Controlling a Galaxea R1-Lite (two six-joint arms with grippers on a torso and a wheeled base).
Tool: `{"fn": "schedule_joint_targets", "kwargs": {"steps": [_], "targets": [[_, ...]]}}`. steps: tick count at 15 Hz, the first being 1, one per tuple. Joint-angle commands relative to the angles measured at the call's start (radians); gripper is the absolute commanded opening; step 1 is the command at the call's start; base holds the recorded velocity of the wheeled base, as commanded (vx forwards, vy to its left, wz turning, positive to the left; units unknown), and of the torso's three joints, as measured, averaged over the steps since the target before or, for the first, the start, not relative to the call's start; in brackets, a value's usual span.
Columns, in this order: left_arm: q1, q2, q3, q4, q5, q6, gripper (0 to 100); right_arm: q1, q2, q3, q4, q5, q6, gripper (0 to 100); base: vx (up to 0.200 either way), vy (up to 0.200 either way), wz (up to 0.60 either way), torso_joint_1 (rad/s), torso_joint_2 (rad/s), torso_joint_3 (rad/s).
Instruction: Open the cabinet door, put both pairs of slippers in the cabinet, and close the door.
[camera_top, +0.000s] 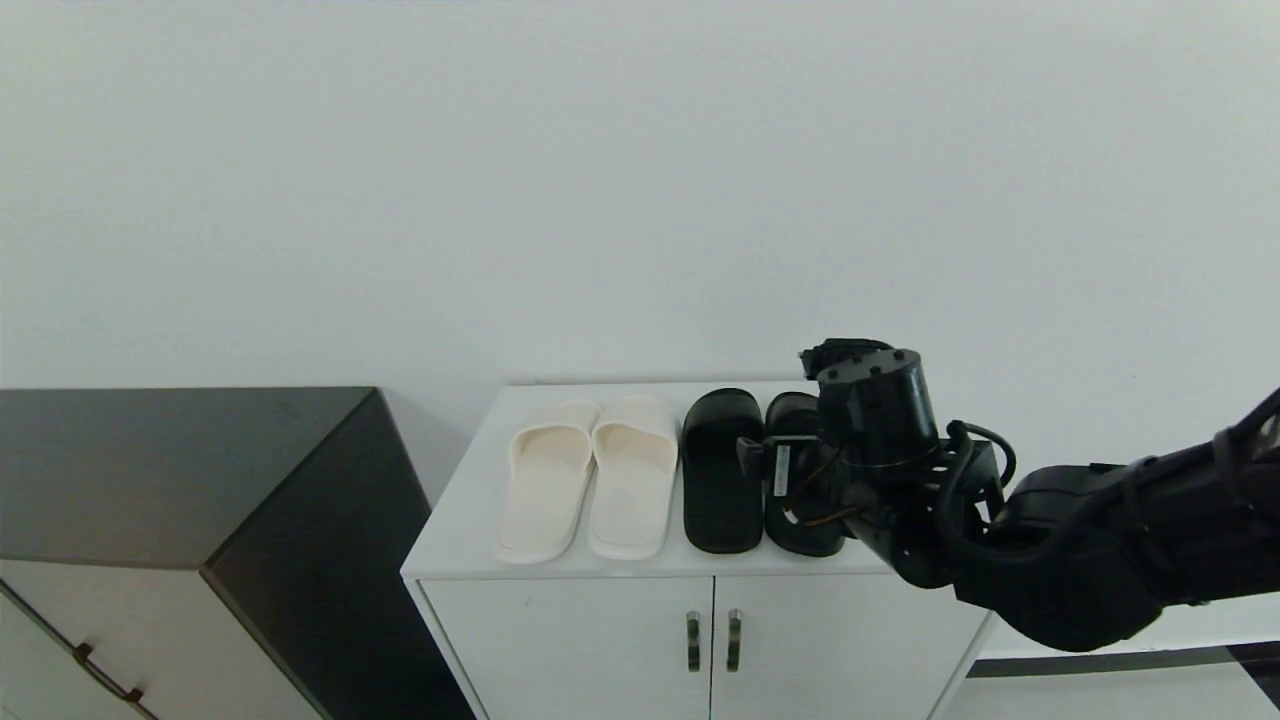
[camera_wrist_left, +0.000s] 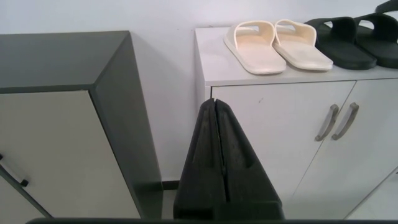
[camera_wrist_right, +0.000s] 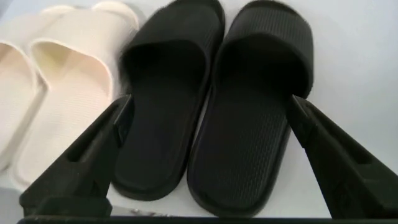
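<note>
Two pairs of slippers lie side by side on top of the white cabinet (camera_top: 470, 520): a cream pair (camera_top: 590, 478) on the left and a black pair (camera_top: 722, 472) on the right. The two cabinet doors are closed, with their handles (camera_top: 712, 640) meeting in the middle. My right gripper (camera_wrist_right: 209, 102) is open wide just above the black pair (camera_wrist_right: 211, 118), one finger on each outer side. In the head view its wrist (camera_top: 875, 420) covers part of the right black slipper. My left gripper (camera_wrist_left: 215, 109) is shut on nothing, held low in front of the cabinet's left corner (camera_wrist_left: 208, 93).
A dark cabinet (camera_top: 180, 470) with pale drawer fronts stands to the left of the white one, with a narrow gap between them. A plain white wall runs behind both. Floor shows at the lower right of the white cabinet.
</note>
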Motion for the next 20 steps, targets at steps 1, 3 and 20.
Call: {"fn": "schedule_joint_targets", "kwargs": {"steps": [1,3,20], "targets": [[0.000,0.001,0.000,0.000,0.000,0.000,0,0.002,0.053,-0.012,-0.002,0.001,0.002,100,0.000,0.000,0.00,0.000,0.00,0.000],[0.000,0.001,0.000,0.000,0.000,0.000,0,-0.001,0.086,-0.029,-0.008,0.001,0.005,100,0.000,0.000,0.00,0.000,0.00,0.000],[0.000,0.001,0.000,0.002,0.000,-0.002,0,-0.096,0.372,-0.358,-0.057,-0.076,-0.090,0,0.000,0.000,0.00,0.000,0.00,0.000]]}}
